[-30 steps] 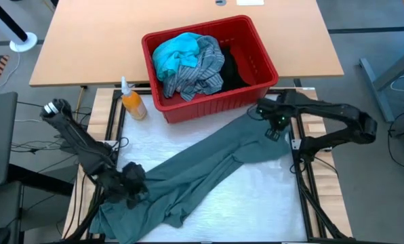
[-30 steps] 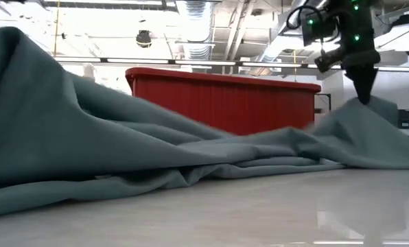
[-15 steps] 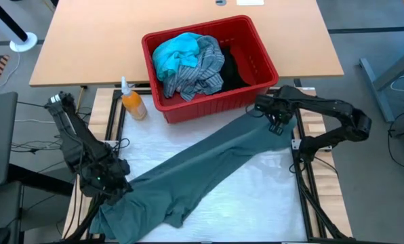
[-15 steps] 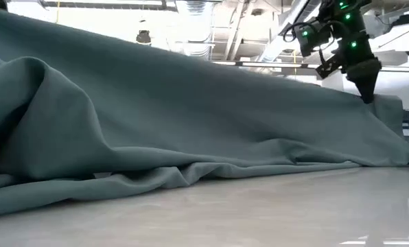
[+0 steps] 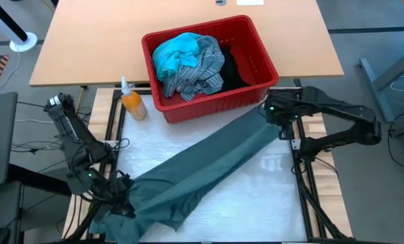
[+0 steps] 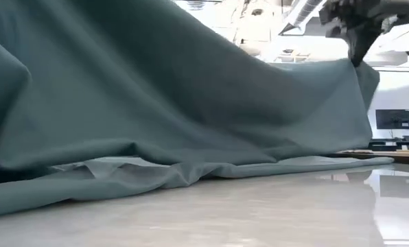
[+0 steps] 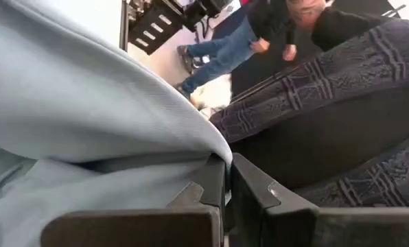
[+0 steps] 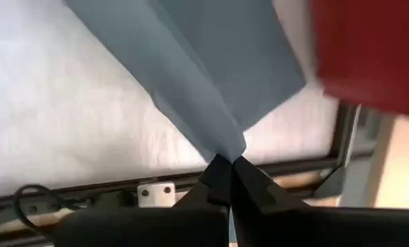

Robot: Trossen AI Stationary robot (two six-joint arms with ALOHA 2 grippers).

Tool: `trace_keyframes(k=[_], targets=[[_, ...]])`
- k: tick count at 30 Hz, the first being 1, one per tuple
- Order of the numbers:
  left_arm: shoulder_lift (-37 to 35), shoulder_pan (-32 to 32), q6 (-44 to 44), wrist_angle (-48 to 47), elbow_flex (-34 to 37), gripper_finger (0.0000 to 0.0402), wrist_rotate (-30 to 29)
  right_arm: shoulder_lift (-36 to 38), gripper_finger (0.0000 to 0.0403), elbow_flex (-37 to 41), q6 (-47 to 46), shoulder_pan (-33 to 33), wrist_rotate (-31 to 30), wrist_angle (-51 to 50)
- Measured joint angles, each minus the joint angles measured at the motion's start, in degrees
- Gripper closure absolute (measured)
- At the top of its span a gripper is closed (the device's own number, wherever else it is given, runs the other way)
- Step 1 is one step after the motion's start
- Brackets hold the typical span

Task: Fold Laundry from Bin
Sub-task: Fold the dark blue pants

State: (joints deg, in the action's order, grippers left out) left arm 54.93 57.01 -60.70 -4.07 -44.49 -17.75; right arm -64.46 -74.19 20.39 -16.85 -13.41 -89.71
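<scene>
High view: a soft grey-green garment (image 5: 209, 163) is stretched over the white bench (image 5: 256, 196), pinched between the closed left end effector (image 5: 120, 196) and the closed right end effector (image 5: 276, 120).

The 2 arms are dark, jointed links. The left arm (image 5: 73, 146) has a pale cap at its upper joint. The right arm (image 5: 337, 122) shows a green light near its wrist. Each gripper has 2 flat, dark, tapered fingers (image 8: 218, 180).

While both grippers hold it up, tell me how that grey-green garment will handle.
Probably floppy: the grey-green garment sags between the left gripper and the right gripper, its lower edge puddling on the table. Likely light, since pinched corners carry it. It may slip from such small pinches.
</scene>
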Motion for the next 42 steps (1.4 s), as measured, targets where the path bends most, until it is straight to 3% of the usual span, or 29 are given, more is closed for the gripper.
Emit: trace_keyframes(k=[6, 13, 17, 20, 25, 32, 42], targets=[[2.4, 0.0, -3.5, 0.0, 0.0, 0.0401, 6.3, -3.7, 0.0383, -0.5, 3.0, -2.5, 0.3, 1.7], [2.4, 0.7, -9.0, -5.4, 0.0, 0.0401, 10.3, -17.3, 0.0383, -0.2, 0.3, -6.6, 0.1, 0.9], [2.4, 0.9, -13.3, -17.5, 0.0, 0.0401, 12.1, -26.3, 0.0383, -0.2, 0.4, -8.4, -5.3, 5.2], [2.4, 0.8, -16.2, -26.0, 0.0, 0.0401, 10.3, -33.7, 0.0383, -0.2, -3.6, -9.7, -11.1, 6.9], [2.4, 0.2, -18.1, -32.3, 0.0, 0.0401, 8.3, -42.4, 0.0383, -0.2, -10.1, -10.2, -17.8, 9.9], [2.4, 0.2, -18.8, -32.4, 0.0, 0.0401, 9.0, -45.0, 0.0372, -0.2, -15.8, -8.6, -23.8, 14.1], [2.4, 0.2, -18.6, -33.2, 0.0, 0.0401, 9.5, -38.5, 0.0294, -0.2, -15.5, -7.9, -25.4, 16.7]])
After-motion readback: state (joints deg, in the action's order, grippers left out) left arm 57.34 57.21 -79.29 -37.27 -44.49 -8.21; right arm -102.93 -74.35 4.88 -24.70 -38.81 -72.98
